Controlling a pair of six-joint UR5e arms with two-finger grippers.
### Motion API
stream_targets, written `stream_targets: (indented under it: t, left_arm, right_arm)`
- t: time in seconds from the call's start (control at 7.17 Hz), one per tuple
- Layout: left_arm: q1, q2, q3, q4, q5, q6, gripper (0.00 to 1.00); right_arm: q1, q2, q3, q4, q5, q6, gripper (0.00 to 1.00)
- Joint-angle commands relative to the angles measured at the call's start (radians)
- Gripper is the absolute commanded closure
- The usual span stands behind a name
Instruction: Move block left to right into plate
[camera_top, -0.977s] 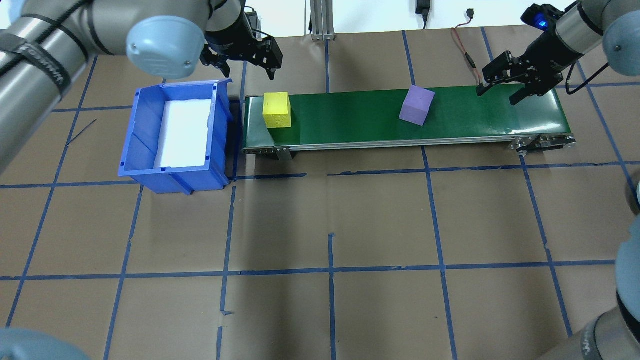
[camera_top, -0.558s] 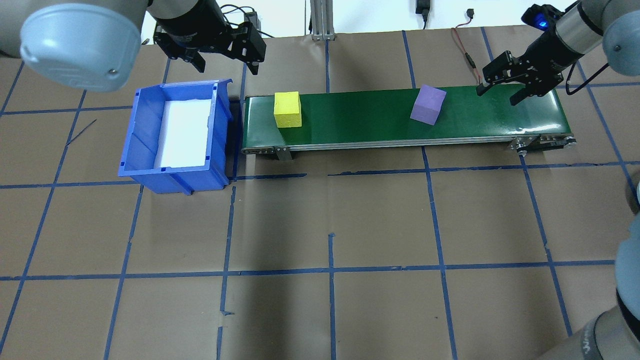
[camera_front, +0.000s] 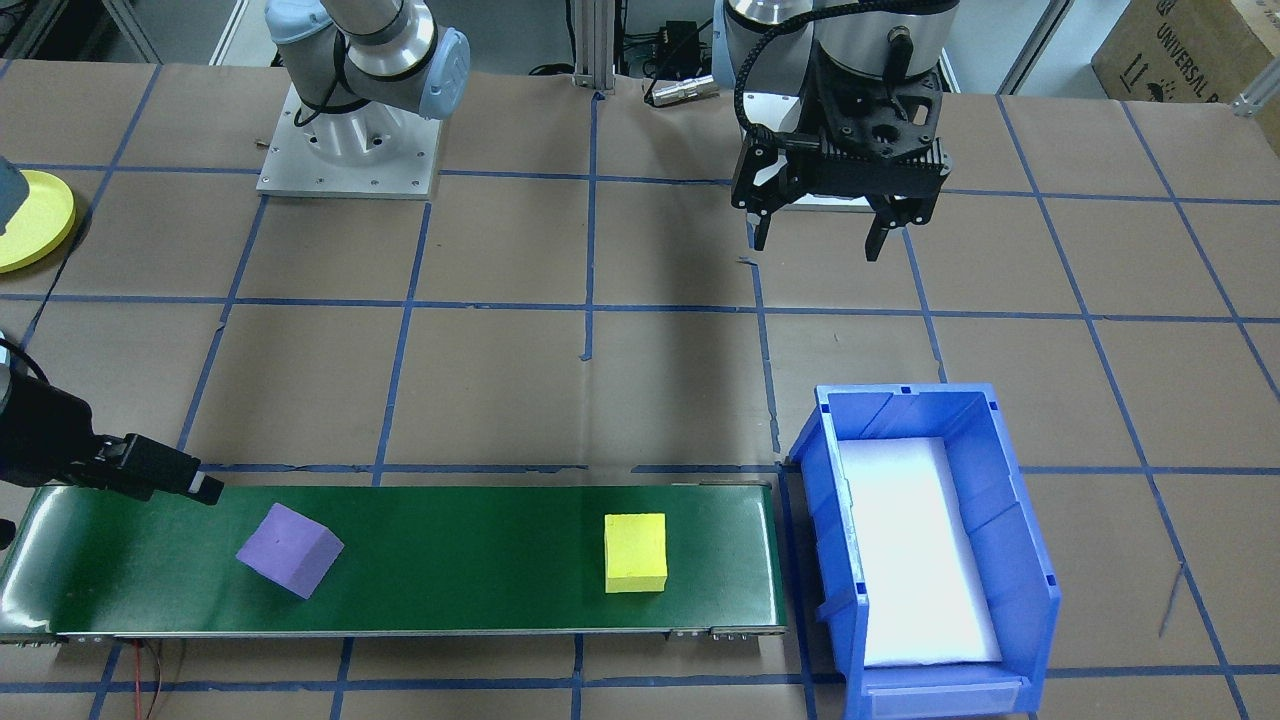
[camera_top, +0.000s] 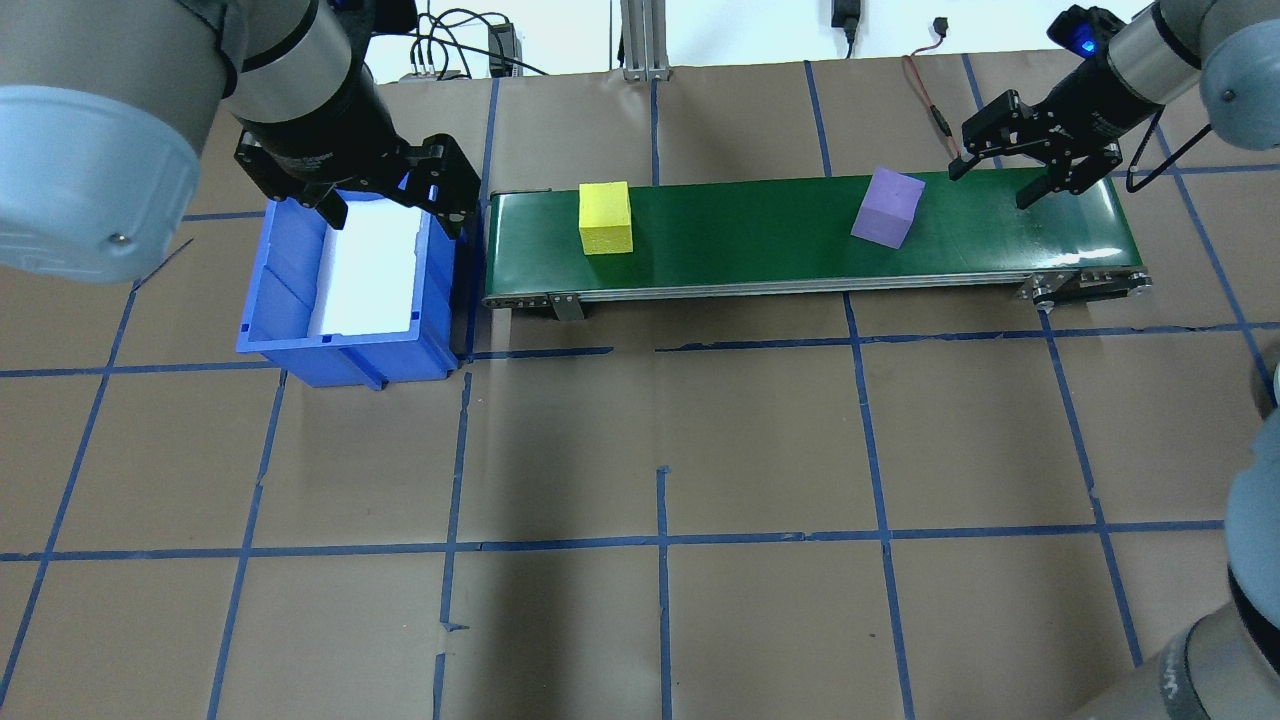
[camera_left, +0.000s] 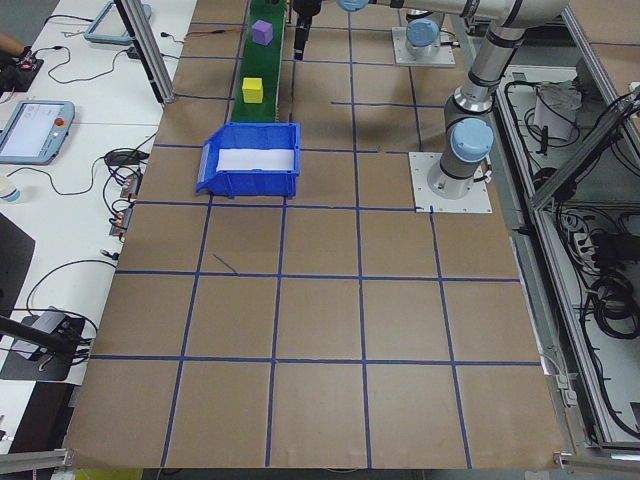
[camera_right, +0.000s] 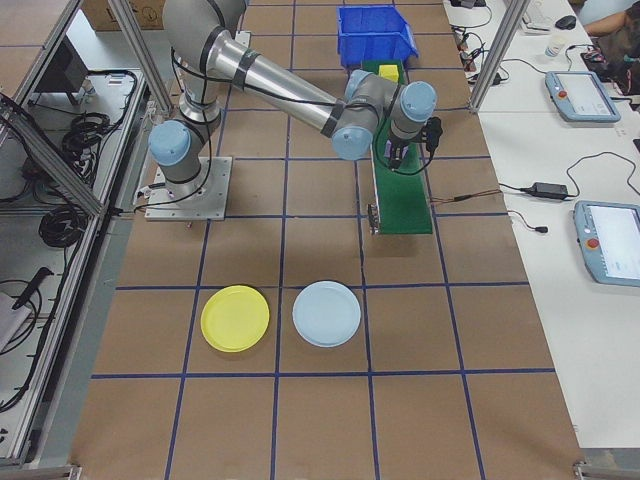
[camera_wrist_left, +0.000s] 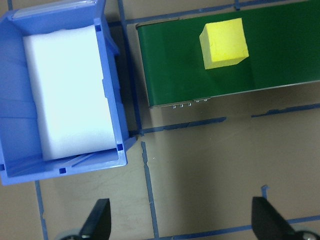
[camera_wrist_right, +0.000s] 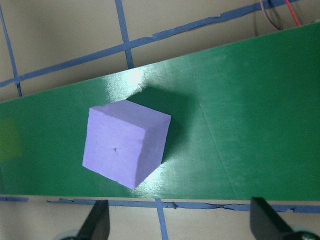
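Purple block (camera_top: 886, 207) rides belt (camera_top: 760, 235), skewed, at 9 o'clock of right gripper (camera_top: 1035, 175), jaws apart and empty; left gripper (camera_top: 390, 205) likewise apart high over table beside bin (camera_top: 290, 300); best grasp probably squares jaws to flat faces, then carries toward plates (camera_right: 327, 314).

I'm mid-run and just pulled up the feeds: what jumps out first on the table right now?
The long green conveyor belt stands out, carrying a yellow block near its left end and a tilted purple block toward the right. The right gripper hangs open just past the purple block, while the left gripper hangs open high above the table beside the blue bin.
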Motion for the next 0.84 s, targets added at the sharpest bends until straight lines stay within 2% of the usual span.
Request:
stream_targets:
  t: [0.0,0.7]
  left_arm:
    - [0.003,0.007,-0.001,-0.008,-0.001,-0.001,0.00]
    - [0.009,0.007,-0.001,0.004,-0.007,-0.004,0.00]
  right_arm:
    - [0.000,0.021,0.000,-0.059,0.009,0.065,0.00]
    - [0.000,0.084,-0.003,-0.142,0.011,0.082,0.00]
